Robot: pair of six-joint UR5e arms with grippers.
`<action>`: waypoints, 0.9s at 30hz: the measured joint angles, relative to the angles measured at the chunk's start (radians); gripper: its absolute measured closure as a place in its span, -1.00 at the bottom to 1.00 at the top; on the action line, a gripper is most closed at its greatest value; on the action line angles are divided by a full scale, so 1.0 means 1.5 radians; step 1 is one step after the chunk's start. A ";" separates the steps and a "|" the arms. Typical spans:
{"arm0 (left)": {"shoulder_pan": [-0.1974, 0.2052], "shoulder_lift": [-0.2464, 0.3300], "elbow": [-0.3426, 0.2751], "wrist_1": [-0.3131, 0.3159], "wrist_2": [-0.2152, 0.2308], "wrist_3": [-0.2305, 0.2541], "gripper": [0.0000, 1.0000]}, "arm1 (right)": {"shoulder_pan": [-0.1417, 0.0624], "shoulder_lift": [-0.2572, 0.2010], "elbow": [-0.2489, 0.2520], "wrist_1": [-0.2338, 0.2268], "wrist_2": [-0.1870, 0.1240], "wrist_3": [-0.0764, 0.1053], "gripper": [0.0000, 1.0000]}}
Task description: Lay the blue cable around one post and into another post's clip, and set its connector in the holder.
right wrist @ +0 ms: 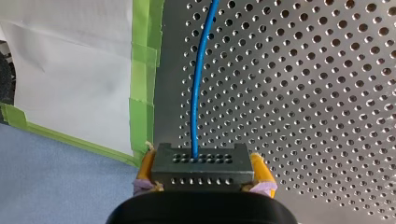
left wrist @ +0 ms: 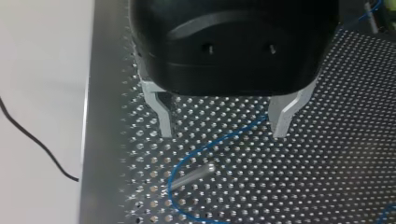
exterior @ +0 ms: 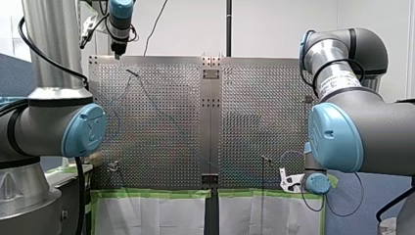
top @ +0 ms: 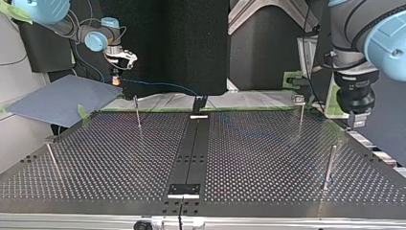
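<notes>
Wrist views: my right tool [right wrist: 204, 170] pinches connector [right wrist: 201, 161] w/ blue cable [right wrist: 198, 93] running out over desk [right wrist: 303, 116], my left tool [left wrist: 222, 133] spread above post [left wrist: 191, 175] it curves by; hard tug cld pull loop off post.

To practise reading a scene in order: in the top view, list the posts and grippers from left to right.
Near-left post → my right gripper → far-left post → clip-topped post → near-right post → my left gripper
</notes>
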 joint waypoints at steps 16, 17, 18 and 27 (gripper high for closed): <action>-0.003 0.000 0.000 -0.032 0.000 -0.002 -1.00 | 0.000 0.000 0.000 0.001 0.000 -0.001 1.00; -0.004 0.000 0.000 -0.032 0.000 -0.002 -1.00 | 0.000 0.000 0.000 0.001 0.000 -0.001 1.00; -0.004 0.000 0.000 -0.032 0.000 -0.002 -1.00 | 0.000 0.000 0.000 0.001 0.000 -0.001 1.00; -0.005 0.000 0.000 -0.033 0.000 -0.002 -1.00 | 0.001 0.000 0.000 0.001 0.000 -0.001 1.00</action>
